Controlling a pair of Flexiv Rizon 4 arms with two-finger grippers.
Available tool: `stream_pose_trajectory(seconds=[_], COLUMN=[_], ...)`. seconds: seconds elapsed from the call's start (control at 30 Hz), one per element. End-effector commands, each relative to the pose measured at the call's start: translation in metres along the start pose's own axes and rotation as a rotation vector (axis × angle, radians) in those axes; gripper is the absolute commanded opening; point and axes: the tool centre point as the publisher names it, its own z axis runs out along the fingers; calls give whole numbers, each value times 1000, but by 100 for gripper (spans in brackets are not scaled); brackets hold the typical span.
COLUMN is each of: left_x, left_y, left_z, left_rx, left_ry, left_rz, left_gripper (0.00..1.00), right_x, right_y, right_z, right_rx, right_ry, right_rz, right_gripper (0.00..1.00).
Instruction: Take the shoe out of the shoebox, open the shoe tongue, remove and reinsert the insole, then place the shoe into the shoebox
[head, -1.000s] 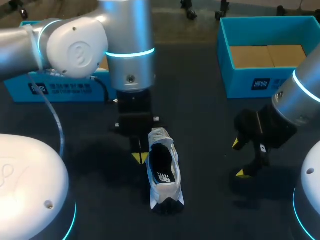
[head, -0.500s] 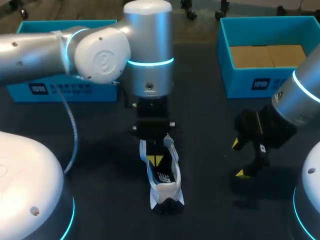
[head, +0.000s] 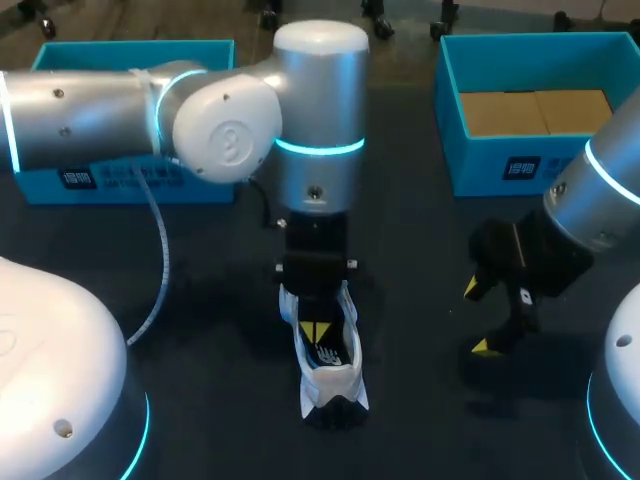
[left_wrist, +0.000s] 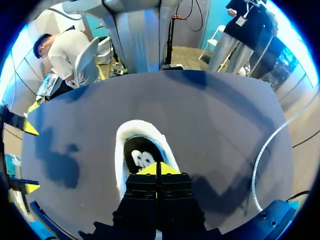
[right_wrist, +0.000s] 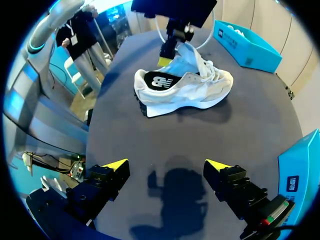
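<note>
White mesh shoe (head: 332, 384) lies on the dark table (head: 410, 240) just toward 6 o'clock of centre, heel at 6 and toe at 12, outside both boxes. My left gripper (head: 316, 332) hangs straight over its opening with the yellow tips pressed together. In the left wrist view they meet right above the black insole (left_wrist: 141, 157), and I can see nothing pinched between them. A second ago that gripper stood beside the shoe at its 9 o'clock side; since then the left arm has swung across toward 3 and the tips have come over the mouth of the shoe. The shoe itself has hardly shifted. My right gripper (head: 479, 318) hovers at the shoe's 3 o'clock, well apart from it, fingers spread wide, just as it was before. The blue shoebox (head: 520, 168) sits at 1 o'clock and a second blue box (head: 120, 182) at 10 o'clock.
</note>
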Motion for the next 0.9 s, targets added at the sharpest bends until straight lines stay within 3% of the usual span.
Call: stream_pose_trajectory(seconds=[0.03,0.63,0.9], left_x=[-1,0,-9], left_y=[-1,-4,6], left_z=[3,42,60], left_rx=[-6,-16,-36], left_ry=[-2,57,53], left_rz=[0,28,1], left_gripper=[0,0,0], right_x=[1,1,1], right_y=[-1,-1,-1], right_z=[1,1,1], right_rx=[0,0,0], right_ry=[-2,-2,-2], right_rz=[-1,-1,-1], right_gripper=[100,100,100])
